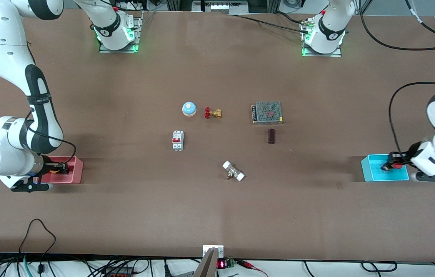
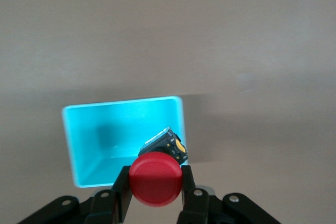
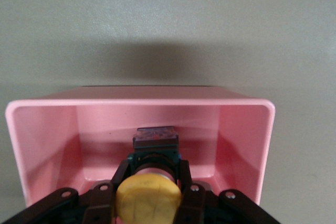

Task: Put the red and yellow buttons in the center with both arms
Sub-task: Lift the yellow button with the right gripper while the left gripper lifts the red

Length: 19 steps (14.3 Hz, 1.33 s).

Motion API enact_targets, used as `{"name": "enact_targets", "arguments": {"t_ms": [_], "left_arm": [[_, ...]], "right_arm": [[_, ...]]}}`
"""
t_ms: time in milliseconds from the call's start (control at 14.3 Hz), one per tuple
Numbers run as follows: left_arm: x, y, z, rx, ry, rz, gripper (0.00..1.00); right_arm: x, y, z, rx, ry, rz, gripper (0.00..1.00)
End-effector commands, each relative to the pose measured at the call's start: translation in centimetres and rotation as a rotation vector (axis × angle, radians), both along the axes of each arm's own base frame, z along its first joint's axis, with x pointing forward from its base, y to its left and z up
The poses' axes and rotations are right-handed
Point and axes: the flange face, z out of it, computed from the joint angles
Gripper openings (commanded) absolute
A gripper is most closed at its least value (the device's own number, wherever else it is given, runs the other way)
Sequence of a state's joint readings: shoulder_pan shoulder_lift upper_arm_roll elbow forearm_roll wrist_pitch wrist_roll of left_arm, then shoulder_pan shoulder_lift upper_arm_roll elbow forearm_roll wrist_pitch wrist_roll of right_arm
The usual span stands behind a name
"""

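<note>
My left gripper (image 1: 393, 166) is shut on the red button (image 1: 396, 166) and holds it over the blue tray (image 1: 371, 175) at the left arm's end of the table. In the left wrist view both fingers (image 2: 122, 195) clamp the red cap (image 2: 156, 178), with the black body above the tray (image 2: 84, 129). My right gripper (image 1: 62, 168) is down in the pink tray (image 1: 74, 176) at the right arm's end. In the right wrist view it is shut on the yellow button (image 3: 148, 199), whose body lies inside the tray (image 3: 47, 129). The brown table center (image 1: 217, 144) is bare.
Around the center stand a blue dome bell (image 1: 189, 109), a brass valve with a red handle (image 1: 212, 113), a metal mesh box (image 1: 267, 112), a dark cylinder (image 1: 271, 135), a white circuit breaker (image 1: 177, 140) and a white-ended fitting (image 1: 233, 171).
</note>
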<state>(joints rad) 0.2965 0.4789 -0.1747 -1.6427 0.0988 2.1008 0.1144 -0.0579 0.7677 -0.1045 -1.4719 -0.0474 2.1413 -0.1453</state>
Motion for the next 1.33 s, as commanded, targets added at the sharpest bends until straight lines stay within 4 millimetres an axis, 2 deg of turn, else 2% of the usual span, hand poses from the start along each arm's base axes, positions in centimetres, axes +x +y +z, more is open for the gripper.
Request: {"name": "enact_targets", "arguments": {"t_ms": [0, 209, 349, 488, 558, 698, 837, 977, 1116, 1256], "left_arm": [[-0.1, -5.3, 0.0, 0.008, 0.013, 0.034, 0.27], [-0.4, -11.4, -1.3, 0.010, 0.036, 0.060, 0.27], [-0.6, -16.3, -2.4, 0.013, 0.044, 0.097, 0.27], [-1.0, -19.9, -4.0, 0.016, 0.060, 0.134, 0.27], [-1.1, -21.5, -4.6, 0.012, 0.052, 0.148, 0.27], [-1.5, -24.4, -6.5, 0.009, 0.056, 0.165, 0.27], [-1.7, -26.3, -7.6, 0.001, 0.043, 0.188, 0.27], [-2.0, -28.2, -8.7, -0.002, 0.041, 0.193, 0.27], [-2.4, -29.6, -9.7, -0.002, 0.047, 0.195, 0.27], [-2.5, -30.1, -10.0, -0.005, 0.041, 0.190, 0.28]], "right_arm": [[0.9, -0.1, 1.3, 0.000, -0.015, 0.030, 0.09], [1.5, 0.2, 4.5, 0.005, -0.027, 0.036, 0.09], [1.5, 1.5, 9.5, 0.018, -0.006, 0.045, 0.09], [1.0, 5.9, 14.1, 0.059, -0.009, 0.078, 0.09], [0.9, 7.6, 15.3, 0.064, -0.017, 0.086, 0.09], [0.2, 10.7, 14.8, 0.099, 0.038, 0.086, 0.09], [-0.3, 15.7, 13.9, 0.166, 0.060, 0.080, 0.09], [-1.0, 20.7, 12.6, 0.149, 0.075, 0.045, 0.09], [-2.0, 26.6, 11.8, 0.117, 0.080, 0.013, 0.09], [-3.0, 30.7, 10.0, 0.090, 0.086, -0.038, 0.09]]}}
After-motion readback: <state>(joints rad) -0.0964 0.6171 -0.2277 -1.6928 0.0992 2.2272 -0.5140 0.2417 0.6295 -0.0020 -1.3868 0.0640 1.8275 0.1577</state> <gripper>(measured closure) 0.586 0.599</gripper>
